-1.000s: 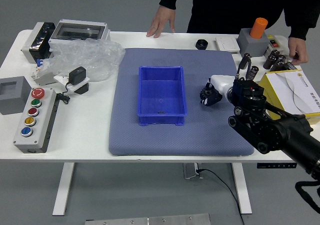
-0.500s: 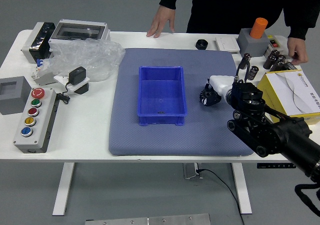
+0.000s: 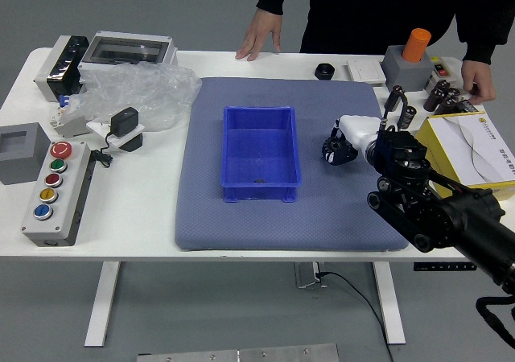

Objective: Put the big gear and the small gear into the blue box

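The blue box point(image 3: 259, 149) lies on the grey-blue mat, with a small dark spot low inside near its front wall. My right hand point(image 3: 340, 146) is over the mat just right of the box, a small gap between them. A black gear is at its fingertips, but its grip cannot be made out from this angle. No other gear can be clearly identified; anything under the hand is hidden. A small black round object point(image 3: 324, 71) sits at the mat's far edge, possibly a gear. My left arm is out of view.
A person stands at the far side, one hand point(image 3: 261, 34) resting on the table edge, the other point(image 3: 479, 81) at the far right corner. Left are a button panel point(image 3: 58, 193) and plastic wrap point(image 3: 145, 92); right, a yellow-white box point(image 3: 475, 149) and grey block point(image 3: 405, 70).
My right hand has shifted very slightly, a little toward the far side. The blue box and the person's hands have stayed in place.
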Controlling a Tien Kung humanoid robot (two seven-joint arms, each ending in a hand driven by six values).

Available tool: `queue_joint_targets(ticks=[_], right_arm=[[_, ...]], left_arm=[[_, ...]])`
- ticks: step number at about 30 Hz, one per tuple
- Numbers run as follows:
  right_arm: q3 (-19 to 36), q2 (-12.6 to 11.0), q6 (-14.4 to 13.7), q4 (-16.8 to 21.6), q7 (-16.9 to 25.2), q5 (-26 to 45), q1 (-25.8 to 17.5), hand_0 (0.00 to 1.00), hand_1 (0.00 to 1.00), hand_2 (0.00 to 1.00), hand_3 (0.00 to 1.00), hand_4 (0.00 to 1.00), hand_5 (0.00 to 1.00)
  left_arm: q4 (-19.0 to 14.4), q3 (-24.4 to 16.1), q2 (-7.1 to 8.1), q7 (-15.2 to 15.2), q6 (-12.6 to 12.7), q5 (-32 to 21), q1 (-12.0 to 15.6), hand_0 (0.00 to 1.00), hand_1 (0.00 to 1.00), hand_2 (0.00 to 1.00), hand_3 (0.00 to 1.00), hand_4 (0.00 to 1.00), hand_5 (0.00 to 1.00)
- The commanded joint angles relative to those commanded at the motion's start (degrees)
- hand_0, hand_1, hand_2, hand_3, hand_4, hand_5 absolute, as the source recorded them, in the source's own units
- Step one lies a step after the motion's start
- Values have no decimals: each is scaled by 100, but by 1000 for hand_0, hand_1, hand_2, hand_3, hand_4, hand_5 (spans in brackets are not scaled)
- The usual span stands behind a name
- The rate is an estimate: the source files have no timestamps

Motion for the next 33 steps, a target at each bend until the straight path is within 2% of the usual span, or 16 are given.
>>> queue_joint_targets(ticks=[10, 21, 29, 33], right_arm=[[325, -162, 152, 462, -212, -190, 7, 673, 525, 524, 588, 691, 91], [507, -304, 364, 1410, -441, -376, 108, 670, 529, 525, 591, 693, 85], [339, -139, 458, 2158, -545, -443, 158, 669, 530, 527, 595, 711, 77], [242, 43, 453, 2296, -551, -439, 156, 669, 530, 527, 595, 711, 77]], left_arm=[[0, -12, 7, -5, 3, -12, -3, 842, 805, 812, 849, 717, 277], [0, -42, 23, -8, 5, -3, 1, 842, 805, 812, 849, 719, 277], [0, -74, 24, -6, 1, 29, 7, 842, 805, 813, 849, 719, 276], [0, -87, 23, -4, -2, 53, 12, 842, 805, 813, 849, 719, 276]])
